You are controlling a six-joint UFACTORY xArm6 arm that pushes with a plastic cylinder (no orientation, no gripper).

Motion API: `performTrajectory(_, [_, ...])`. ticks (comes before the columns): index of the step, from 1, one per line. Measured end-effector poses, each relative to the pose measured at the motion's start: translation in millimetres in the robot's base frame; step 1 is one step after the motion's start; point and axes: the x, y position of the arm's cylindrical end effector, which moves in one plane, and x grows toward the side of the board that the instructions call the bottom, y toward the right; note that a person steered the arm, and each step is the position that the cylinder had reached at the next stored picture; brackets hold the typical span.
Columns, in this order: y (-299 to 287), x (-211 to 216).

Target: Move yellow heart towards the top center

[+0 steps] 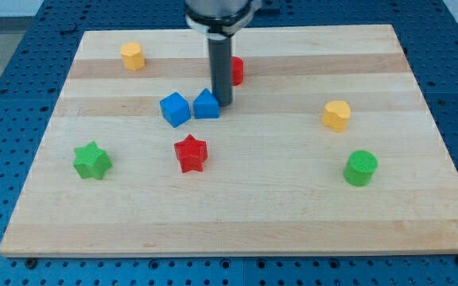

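Observation:
The yellow heart (336,115) lies at the view's right, about mid-height on the wooden board (237,214). My tip (224,104) is near the board's centre top, far to the left of the heart. It stands right beside the right side of a blue triangular block (206,104). A red block (236,70) is partly hidden behind the rod.
A blue cube (175,109) sits just left of the other blue block. A yellow hexagonal block (133,56) is at the top left. A red star (190,152) lies below the blue blocks. A green star (91,160) is at the left, a green cylinder (361,168) at the lower right.

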Motion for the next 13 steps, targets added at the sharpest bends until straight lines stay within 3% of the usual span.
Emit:
performTrajectory(1, [-14, 8])
performTrajectory(2, [8, 17])
performTrajectory(3, [46, 24])
performTrajectory(5, [148, 90])
performTrajectory(8, [209, 36])
performTrajectory(11, [171, -85])
performTrajectory(12, [142, -104])
performTrajectory(13, [172, -86])
